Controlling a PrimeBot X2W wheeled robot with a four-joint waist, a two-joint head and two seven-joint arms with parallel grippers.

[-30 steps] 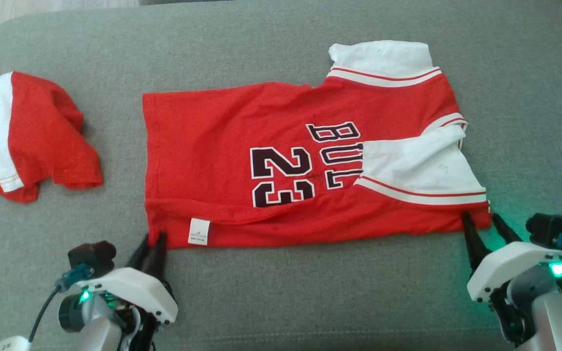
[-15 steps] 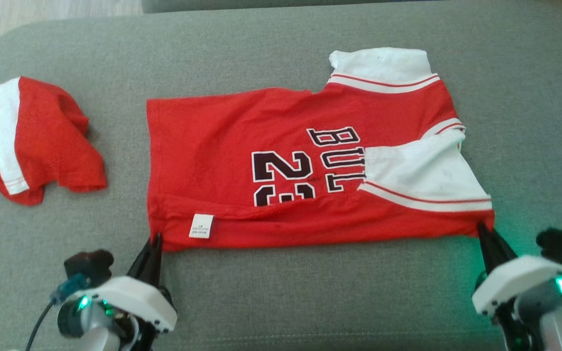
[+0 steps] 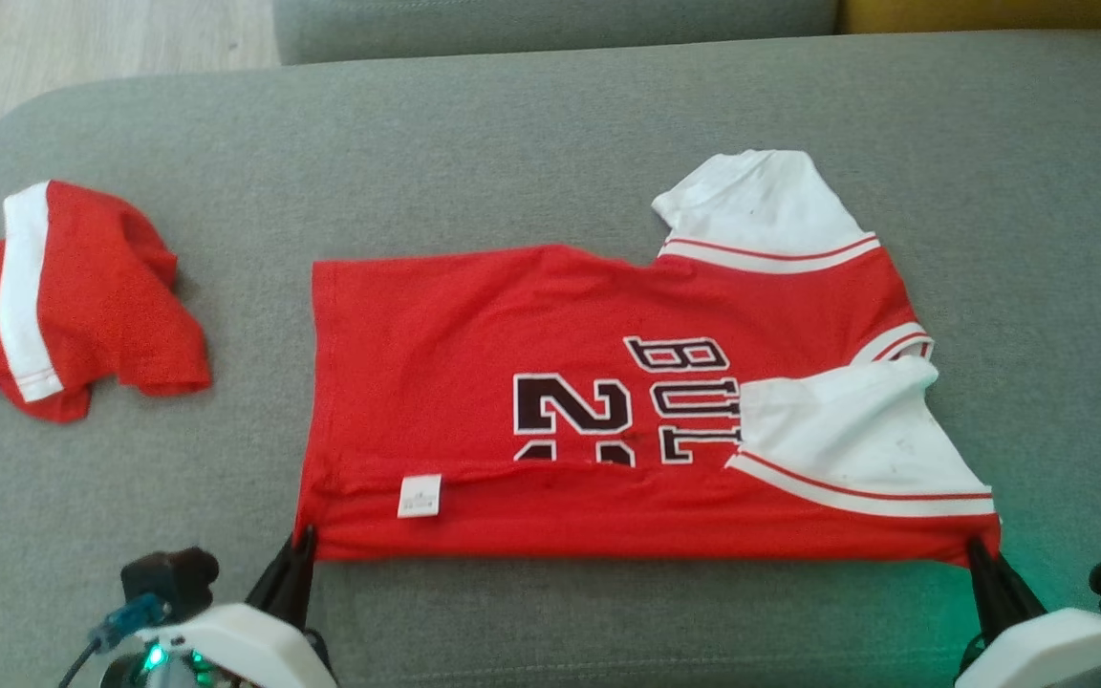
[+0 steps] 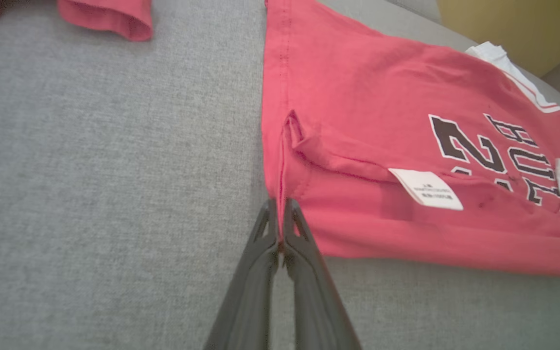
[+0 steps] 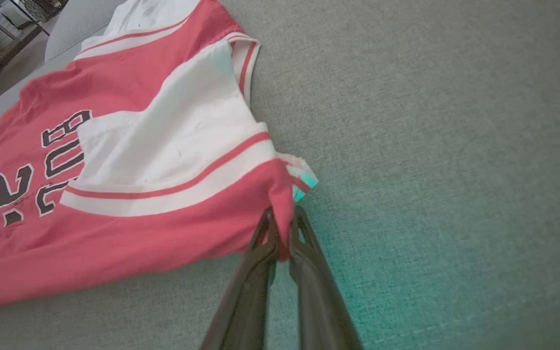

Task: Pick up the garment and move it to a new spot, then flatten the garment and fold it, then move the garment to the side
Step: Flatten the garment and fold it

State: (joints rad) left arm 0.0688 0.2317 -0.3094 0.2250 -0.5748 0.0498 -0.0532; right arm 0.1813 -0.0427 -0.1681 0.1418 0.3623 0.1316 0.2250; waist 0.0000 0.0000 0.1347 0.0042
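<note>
Pinching both near corners of the red jersey (image 3: 474,334), lying spread on a grey sofa cushion (image 3: 512,143).
Left claw (image 3: 303,547) clamped on hem corner near white label (image 3: 420,497); right claw (image 3: 979,554) clamped on corner below folded-in white sleeve (image 3: 847,430). Near edge folded over, hiding part of the 23. Second red-and-white garment (image 3: 82,296) well apart at left.

At the frame's lower left the white-shelled, dark-fingered left gripper (image 3: 305,547) points upward, pinched tight on a corner of the red fabric jersey (image 3: 474,325), and the matching right gripper (image 3: 978,554) does likewise at lower right.
</note>
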